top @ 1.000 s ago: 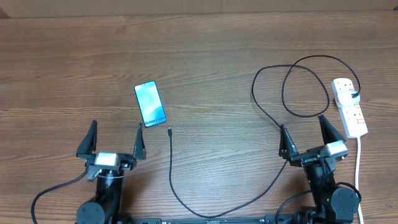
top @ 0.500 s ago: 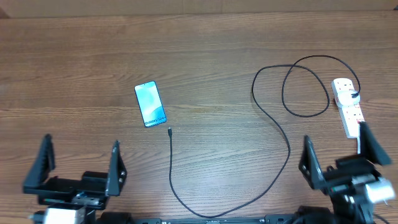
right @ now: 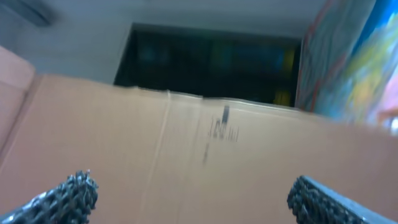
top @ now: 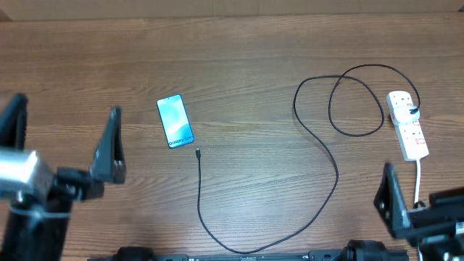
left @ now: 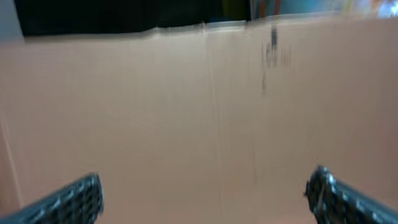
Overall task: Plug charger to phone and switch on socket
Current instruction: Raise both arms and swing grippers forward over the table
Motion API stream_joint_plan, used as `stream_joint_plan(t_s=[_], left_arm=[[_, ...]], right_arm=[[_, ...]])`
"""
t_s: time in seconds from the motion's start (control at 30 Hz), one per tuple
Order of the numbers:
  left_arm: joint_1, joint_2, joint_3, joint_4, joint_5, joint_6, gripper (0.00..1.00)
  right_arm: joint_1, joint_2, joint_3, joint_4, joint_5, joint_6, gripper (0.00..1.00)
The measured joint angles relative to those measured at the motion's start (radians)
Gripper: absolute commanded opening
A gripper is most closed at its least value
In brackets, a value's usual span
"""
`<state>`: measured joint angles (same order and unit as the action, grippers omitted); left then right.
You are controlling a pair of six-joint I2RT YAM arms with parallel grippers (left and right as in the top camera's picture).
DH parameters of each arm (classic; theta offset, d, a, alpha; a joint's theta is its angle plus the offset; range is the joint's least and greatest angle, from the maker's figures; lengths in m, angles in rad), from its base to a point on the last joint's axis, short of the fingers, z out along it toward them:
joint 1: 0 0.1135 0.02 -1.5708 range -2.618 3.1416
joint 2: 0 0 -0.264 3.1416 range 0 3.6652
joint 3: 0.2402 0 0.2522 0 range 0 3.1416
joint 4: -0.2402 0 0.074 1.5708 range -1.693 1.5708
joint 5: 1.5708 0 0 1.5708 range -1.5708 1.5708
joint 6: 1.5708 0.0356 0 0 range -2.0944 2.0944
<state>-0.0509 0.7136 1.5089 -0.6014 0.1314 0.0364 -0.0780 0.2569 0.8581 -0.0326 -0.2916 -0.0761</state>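
From overhead, phone (top: 175, 121) face-up on table (top: 254, 58), charger (top: 200, 196) tip just below it, unplugged, its plug in socket (top: 407, 134) at right, my left gripper (top: 64, 141) spread wide, empty, my right gripper (top: 428, 210) at the frame edge, left wrist view, blurred cardboard (left: 186, 106) past my parted fingertips (left: 68, 202), right wrist view, same, nothing held.

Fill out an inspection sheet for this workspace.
Surface: wooden table, bare wood.
Job's things: phone flat, screen up; charger tip lies just short of it, unplugged; socket at the right, switch state too small to tell.
Clutter: nothing seen.
Grippers: left gripper and right gripper open, empty.
Cables: charger loops across to the socket; white cord runs toward the robot.
Surroundings: cardboard wall behind the table.
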Motion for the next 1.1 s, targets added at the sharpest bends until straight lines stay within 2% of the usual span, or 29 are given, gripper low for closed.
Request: stream_joint_plan(t_s=[0.2, 0.43, 0.63, 0.77, 0.9, 1.1], left_arm=[[0.0, 0.255, 0.341, -0.331, 0.011, 0.0, 1.0], [0.0, 0.498, 0.535, -0.568, 0.067, 0.0, 1.0], [0.0, 0.653, 0.543, -0.675, 0.134, 0.0, 1.0], [0.0, 0.721, 0.544, -0.713, 0.174, 0.0, 1.0], [0.0, 0.758, 0.544, -0.723, 0.191, -0.002, 1.0], [0.0, 0.787, 0.544, -0.723, 0.255, -0.061, 1.0]], right_arm=[[0.0, 0.185, 0.254, -0.325, 0.0, -0.003, 1.0], [0.0, 0.399, 0.554, -0.634, 0.0, -0.003, 1.0], [0.0, 0.561, 0.735, -0.877, -0.043, -0.003, 1.0], [0.0, 0.661, 0.761, -0.989, -0.099, -0.003, 1.0], [0.0, 0.756, 0.761, -1.053, -0.129, -0.002, 1.0], [0.0, 0.852, 0.761, -1.059, -0.22, -0.003, 1.0]])
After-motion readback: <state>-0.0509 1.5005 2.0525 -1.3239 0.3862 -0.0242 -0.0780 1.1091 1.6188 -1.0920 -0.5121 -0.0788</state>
